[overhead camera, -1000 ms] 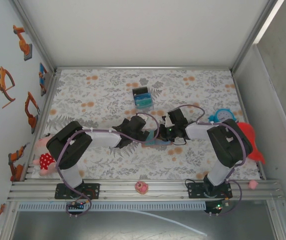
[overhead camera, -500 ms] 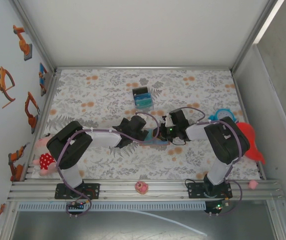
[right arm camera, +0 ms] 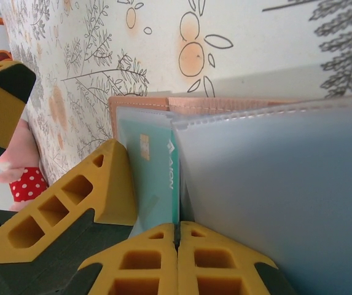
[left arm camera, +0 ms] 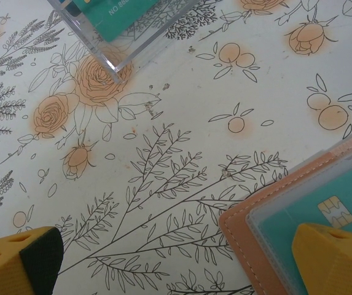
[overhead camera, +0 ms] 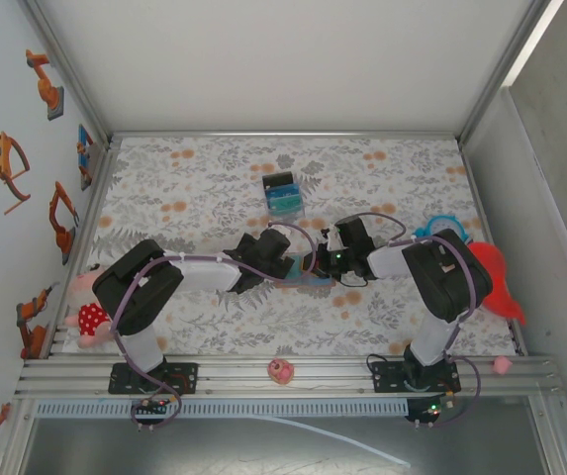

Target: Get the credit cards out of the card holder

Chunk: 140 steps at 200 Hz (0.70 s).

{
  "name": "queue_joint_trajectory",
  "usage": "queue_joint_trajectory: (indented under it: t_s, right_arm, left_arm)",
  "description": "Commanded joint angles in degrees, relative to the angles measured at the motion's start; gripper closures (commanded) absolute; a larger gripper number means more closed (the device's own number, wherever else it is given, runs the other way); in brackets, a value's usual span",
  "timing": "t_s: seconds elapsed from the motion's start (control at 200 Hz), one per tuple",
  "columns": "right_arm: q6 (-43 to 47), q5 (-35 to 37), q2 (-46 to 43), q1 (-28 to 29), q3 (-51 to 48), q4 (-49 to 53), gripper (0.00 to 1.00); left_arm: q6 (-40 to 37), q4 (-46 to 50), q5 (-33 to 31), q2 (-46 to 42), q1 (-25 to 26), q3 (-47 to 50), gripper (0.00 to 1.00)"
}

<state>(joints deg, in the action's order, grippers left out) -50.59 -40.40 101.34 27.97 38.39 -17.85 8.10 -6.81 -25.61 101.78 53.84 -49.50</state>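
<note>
The right gripper (right arm camera: 177, 236) is closed, its two yellow tips pressed together with no gap. They meet over the middle of the open card holder (right arm camera: 145, 103), on the line where a teal credit card (right arm camera: 154, 178) borders the holder's frosted sleeve (right arm camera: 274, 178). Whether the tips have pinched the card, the sleeve edge or nothing thin at all cannot be told.

The card lies to the left of those tips. Its long axis runs across the gripper's own line of reach, and its far short end stops just inside the holder's brown stitched edge. So the card lies crosswise to the right gripper. The coming pull probably has to go along that axis, since a sideways drag would likely jam the card against the sleeve.

The left gripper (left arm camera: 176, 261) stands wide open, straddling the holder's corner. One of its fingers (left arm camera: 332, 258) sits over the chip end of the card, at the holder's corner. The other is well off the holder, over the flowered tablecloth (left arm camera: 182, 141). It holds nothing. It looks placed to pin the holder down while the right gripper, the nearer one to the card's free end, draws the card out.

Beyond the holder, on the side away from the arms' bases, a clear box (left arm camera: 105, 55) holds more teal cards.
</note>
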Motion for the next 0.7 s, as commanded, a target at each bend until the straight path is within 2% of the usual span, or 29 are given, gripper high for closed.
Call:
queue_joint_trajectory:
  t_s: [0.0, 0.305, 0.696]
  right_arm:
    - [1.96, 2.95, -0.75, -0.06, -0.28, 0.76, 1.00]
    - [5.03, 6.02, -4.20, -1.21, 0.19, 6.75, 1.00]
    - [6.47, 6.83, -5.94, -1.33, 1.21, 9.77, 1.00]
  left_arm:
    - [0.40, 4.28, 2.65, 0.73, 1.37, -0.21, 0.03]
    - [-0.43, 4.26, 1.19, -1.48, 0.23, 0.72, 0.03]
    - [-0.61, 3.55, 2.40, -2.41, -0.06, 0.19, 0.03]
